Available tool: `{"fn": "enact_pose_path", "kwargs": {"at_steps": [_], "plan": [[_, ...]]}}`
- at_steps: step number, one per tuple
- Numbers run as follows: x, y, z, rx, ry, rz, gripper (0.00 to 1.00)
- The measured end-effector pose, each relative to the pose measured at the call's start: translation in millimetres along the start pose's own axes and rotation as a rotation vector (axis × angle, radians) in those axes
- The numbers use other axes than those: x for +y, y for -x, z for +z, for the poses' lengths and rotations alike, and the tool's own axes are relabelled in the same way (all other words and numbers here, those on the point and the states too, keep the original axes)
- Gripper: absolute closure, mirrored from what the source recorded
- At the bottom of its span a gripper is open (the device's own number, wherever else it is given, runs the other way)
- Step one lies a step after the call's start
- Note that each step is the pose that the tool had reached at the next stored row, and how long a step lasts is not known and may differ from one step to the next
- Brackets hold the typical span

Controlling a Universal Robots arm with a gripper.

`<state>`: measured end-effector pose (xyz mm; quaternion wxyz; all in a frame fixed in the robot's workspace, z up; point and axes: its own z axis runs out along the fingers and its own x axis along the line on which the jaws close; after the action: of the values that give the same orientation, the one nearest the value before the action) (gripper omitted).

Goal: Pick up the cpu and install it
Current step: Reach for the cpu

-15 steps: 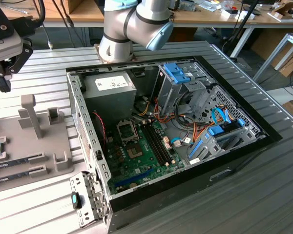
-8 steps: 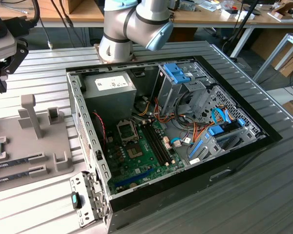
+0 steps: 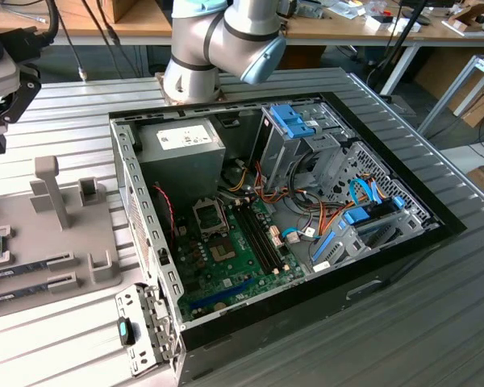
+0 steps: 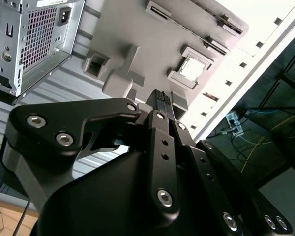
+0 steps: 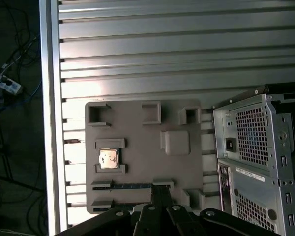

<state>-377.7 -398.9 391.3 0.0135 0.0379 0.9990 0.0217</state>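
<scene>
Of the gripper (image 5: 162,194): hangs above the grey tray (image 5: 137,147), fingers clenched together, grasping nothing.

Of the cpu (image 5: 108,159): lies flat in a square cradle on that tray, apart from the gripper and untouched by it. Sits near a memory stick (image 5: 130,186) slotted into the tray, roughly between cradle and fingertips in the first wrist view.

Looks small, square and flat. Shows a silvery top catching bright light, almost white in the second wrist view. Hard to make out any rim colour.

In the exterior view, rests at the exterior view's left, well apart from the socket (image 3: 210,216) inside the open case (image 3: 133,185).
</scene>
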Motion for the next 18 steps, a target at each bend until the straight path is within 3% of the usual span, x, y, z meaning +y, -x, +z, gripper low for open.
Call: {"fn": "enact_pose_path", "kwargs": {"at_steps": [18], "plan": [[-1.2, -15.5, 0.5, 0.0, 0.0, 0.0, 0.89]]}}
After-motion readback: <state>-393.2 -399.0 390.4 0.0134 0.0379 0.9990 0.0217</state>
